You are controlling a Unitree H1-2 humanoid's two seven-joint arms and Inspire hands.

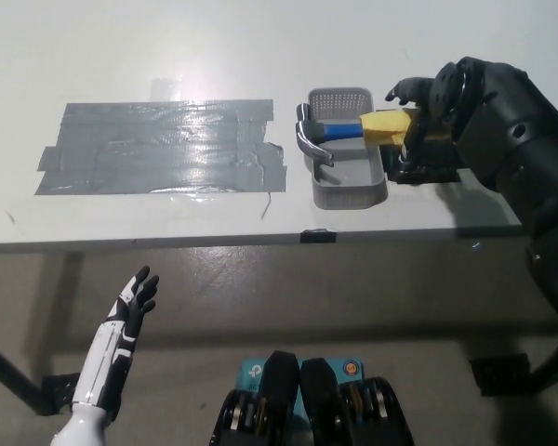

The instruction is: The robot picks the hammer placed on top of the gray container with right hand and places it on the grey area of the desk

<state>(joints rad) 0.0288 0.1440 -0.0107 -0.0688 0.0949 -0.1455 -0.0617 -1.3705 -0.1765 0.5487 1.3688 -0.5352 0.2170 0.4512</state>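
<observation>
Two hands are in shot, but only the black right hand is anywhere near the action. It hangs over the yellow end of the hammer handle, fingers open and not yet around it. The hammer lies across the top of the gray container, resting on its rims, with the metal claw head poking out over the left edge and the blue part of the handle spanning the middle. The yellow grip sticks out past the right rim toward the hand. Under the hand there's a black patch on the white surface, just beside the container's right side. Further left, just a small gap from the container, sits the grey area, a shiny patch of tape strips. The white left hand rests low at the lower left, below the surface's front edge, fingers spread and holding nothing.
</observation>
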